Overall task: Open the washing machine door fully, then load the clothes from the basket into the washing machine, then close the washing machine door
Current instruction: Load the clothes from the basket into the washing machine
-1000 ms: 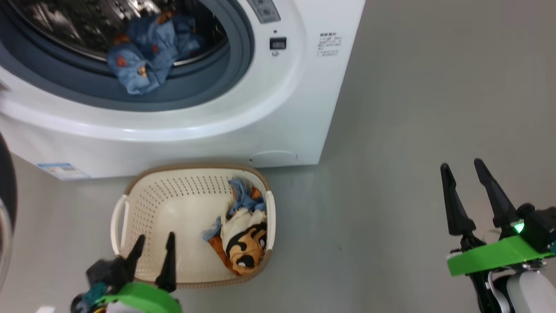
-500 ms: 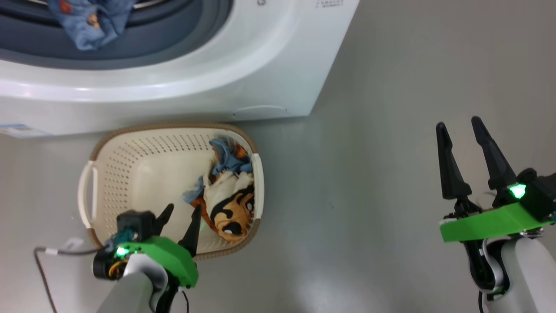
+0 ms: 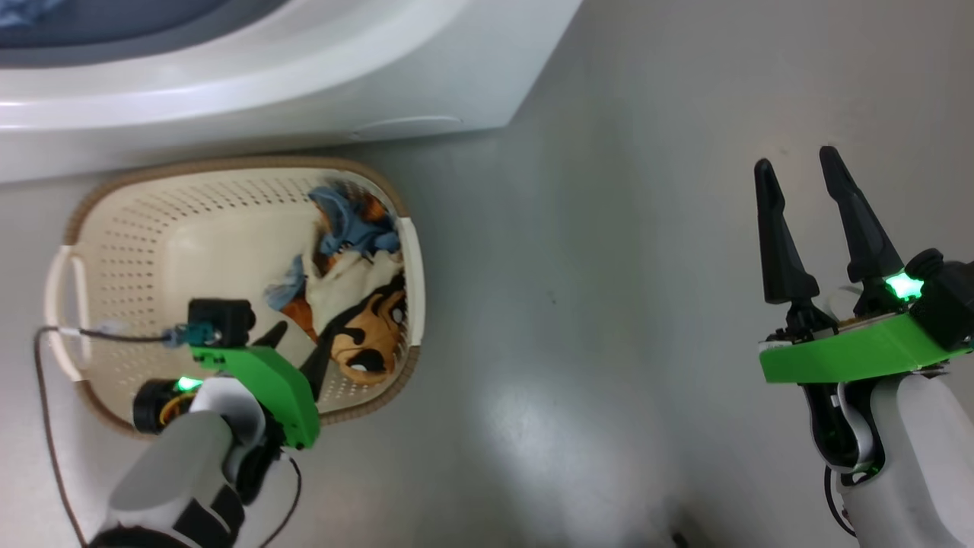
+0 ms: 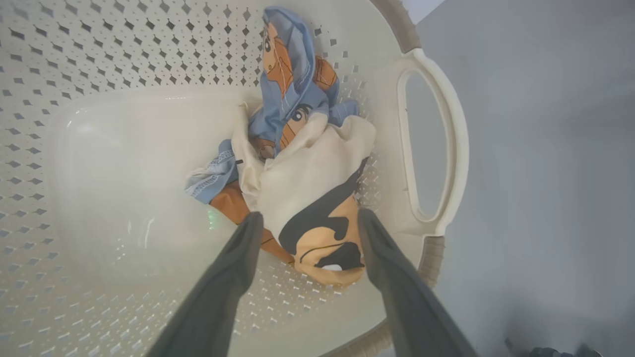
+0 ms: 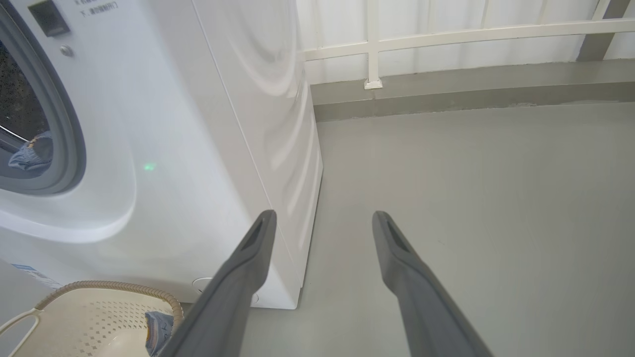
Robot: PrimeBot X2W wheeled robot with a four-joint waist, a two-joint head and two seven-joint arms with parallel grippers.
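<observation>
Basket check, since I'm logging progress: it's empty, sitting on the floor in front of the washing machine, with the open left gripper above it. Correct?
Not empty: the left wrist view shows clothes bunched in the basket by one handle. Otherwise right: it sits on the floor before the washing machine, the open left gripper above it.

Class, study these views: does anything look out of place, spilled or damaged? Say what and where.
One thing: a blue garment lies at the lip of the washing machine opening, against the grey gasket rather than deep inside; it might get pinched at closing. The basket stands upright, nothing spilled.
</observation>
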